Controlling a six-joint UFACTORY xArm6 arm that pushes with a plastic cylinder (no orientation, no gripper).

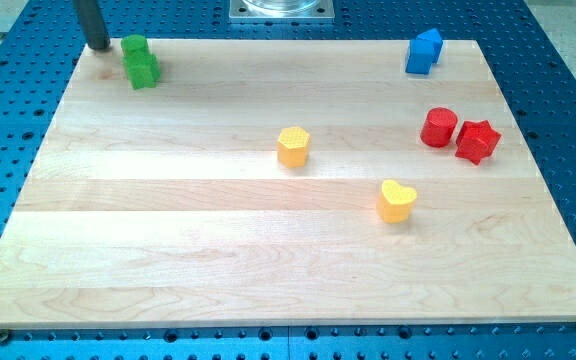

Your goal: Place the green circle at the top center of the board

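Two green blocks sit touching at the board's top left corner. The upper one (134, 46) looks rounded, like the green circle. The lower one (143, 71) looks more jagged. Their shapes are hard to make out for sure. My tip (98, 46) rests on the board just to the left of the upper green block, a small gap apart from it. The rod rises out of the view's top.
A blue block (423, 52) stands at the top right. A red cylinder (438, 127) and a red star (477, 141) sit touching at the right. A yellow hexagon (293, 146) is near the centre, and a yellow heart (396, 200) lies below and right of it. The metal arm base (282, 10) is at the top centre.
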